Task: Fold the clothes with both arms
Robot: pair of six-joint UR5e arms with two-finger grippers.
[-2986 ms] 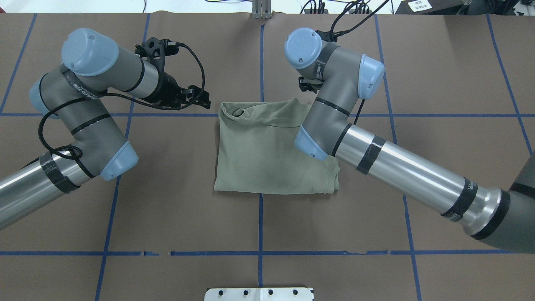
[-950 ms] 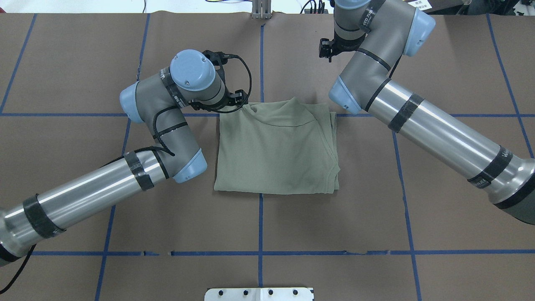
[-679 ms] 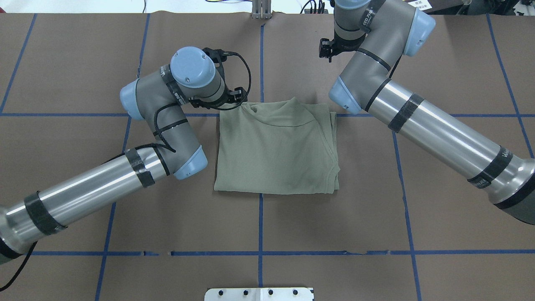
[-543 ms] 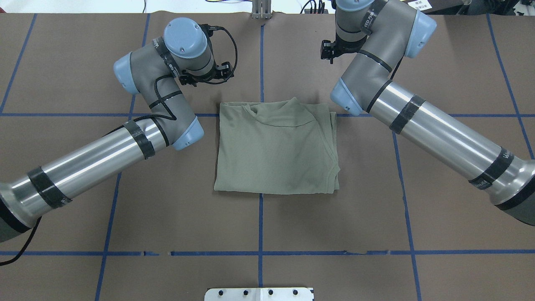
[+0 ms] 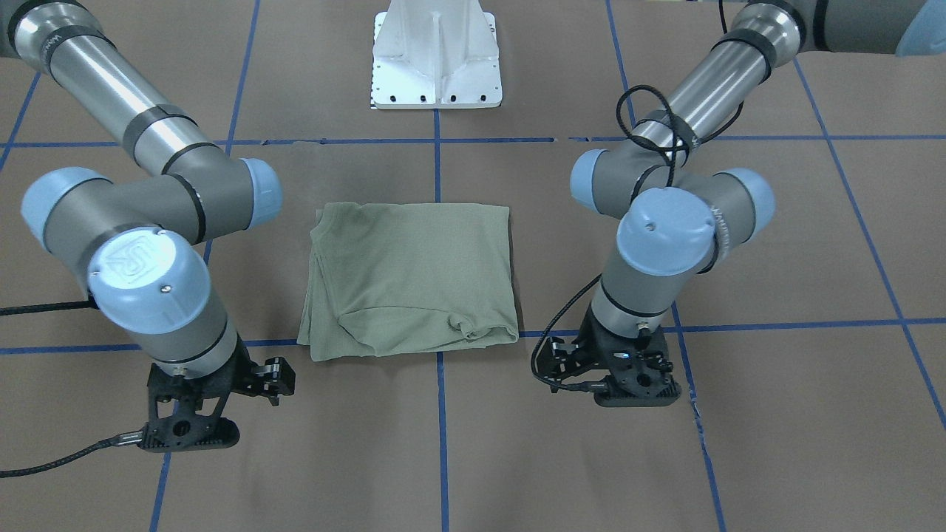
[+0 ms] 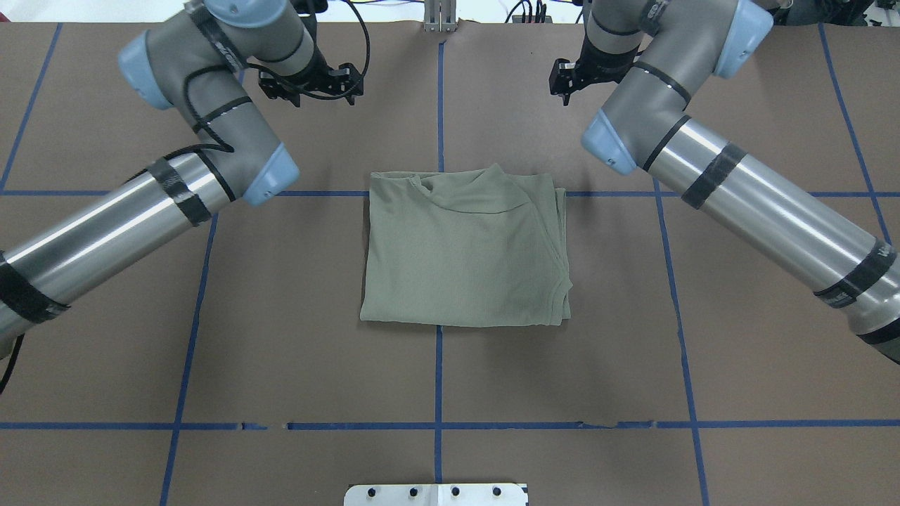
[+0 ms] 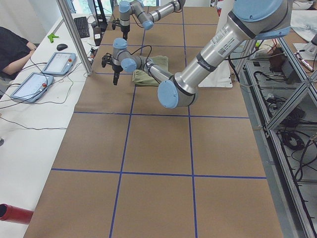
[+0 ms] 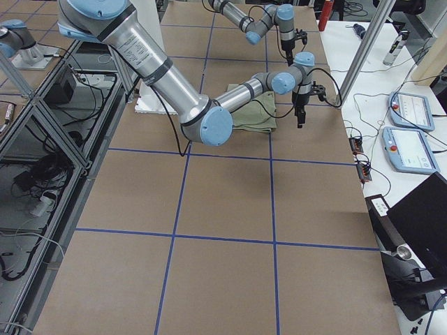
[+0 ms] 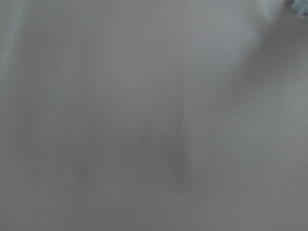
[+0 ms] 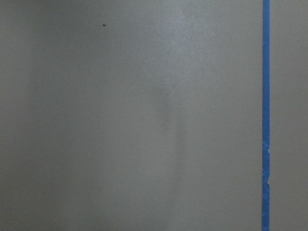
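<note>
Bright, even overhead light fills the exterior views, leaving soft shadows and glare streaks along the left arm (image 6: pixel 91 239) and right arm (image 6: pixel 773 211), while both wrist views look dim and grey, the left one blurred.

Overhead and front cameras face oppositely, sharing the shirt (image 6: pixel 464 260); wrist cameras hug tabletop (image 10: pixel 144 115).

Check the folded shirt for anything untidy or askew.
The pale sage-green knit shirt lies folded, but not cleanly: its collar corner on the far edge is puckered, and layered edges stick out unevenly along the side toward the right arm. Nothing else stands out.
</note>
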